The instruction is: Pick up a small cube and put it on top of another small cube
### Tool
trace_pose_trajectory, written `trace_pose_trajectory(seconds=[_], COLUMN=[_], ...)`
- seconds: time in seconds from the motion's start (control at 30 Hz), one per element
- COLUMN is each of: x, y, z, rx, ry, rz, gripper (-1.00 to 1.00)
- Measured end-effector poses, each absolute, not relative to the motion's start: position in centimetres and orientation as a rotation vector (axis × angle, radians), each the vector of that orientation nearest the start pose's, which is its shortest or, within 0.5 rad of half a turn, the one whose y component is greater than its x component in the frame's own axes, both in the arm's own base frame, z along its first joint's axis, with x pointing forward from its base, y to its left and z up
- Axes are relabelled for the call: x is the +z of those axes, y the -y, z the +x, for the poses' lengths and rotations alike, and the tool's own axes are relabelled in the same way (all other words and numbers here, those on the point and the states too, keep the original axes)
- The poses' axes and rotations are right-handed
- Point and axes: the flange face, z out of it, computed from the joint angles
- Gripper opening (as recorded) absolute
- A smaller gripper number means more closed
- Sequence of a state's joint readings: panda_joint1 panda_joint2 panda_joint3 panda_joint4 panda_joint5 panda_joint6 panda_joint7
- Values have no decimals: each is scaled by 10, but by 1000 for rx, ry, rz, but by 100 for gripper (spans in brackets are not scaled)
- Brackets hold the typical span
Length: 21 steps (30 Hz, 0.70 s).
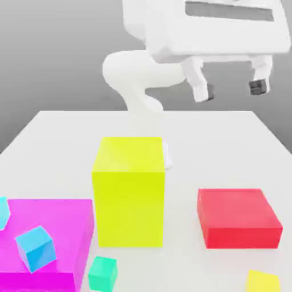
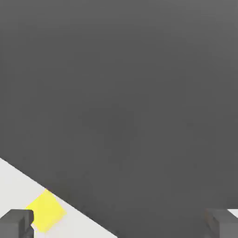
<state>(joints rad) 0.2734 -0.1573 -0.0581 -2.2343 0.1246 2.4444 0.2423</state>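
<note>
Yellow, the small cube [image 1: 262,282] sits untouched on the table [image 1: 228,137] beside the red block [image 1: 238,218], while the gripper [image 1: 231,89] hangs high above, wide open and empty, so nothing is done yet

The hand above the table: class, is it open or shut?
Open. In the exterior view the hand hangs above the table, its two fingers wide apart, nothing between them.

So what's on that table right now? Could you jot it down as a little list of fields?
gripper: open, empty, high above the table
small yellow cube: on the table, near edge, exterior view's right
small teal cube: on the table beside the magenta block
small blue cube: tilted, on the magenta block
tall yellow-green block: centre
red block: exterior view's right
</note>
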Motion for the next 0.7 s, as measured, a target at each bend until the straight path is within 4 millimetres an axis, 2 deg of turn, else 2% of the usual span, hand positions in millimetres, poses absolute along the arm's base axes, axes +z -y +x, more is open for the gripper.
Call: trace_pose_trajectory(seconds=[0.2,0.33,0.5,0.63,0.67,0.7], x=[375,305,219,155,142,142], y=[-166,-189,-217,-223,-222,-222], z=[532,533,520,517,516,516], rx=[-309,-189,-35,-3,-1,-1], ry=[196,416,719,785,787,787], rz=[-2993,-3029,-3044,-3042,-3041,-3041], gripper=[0,0,0,0,-100,-100])
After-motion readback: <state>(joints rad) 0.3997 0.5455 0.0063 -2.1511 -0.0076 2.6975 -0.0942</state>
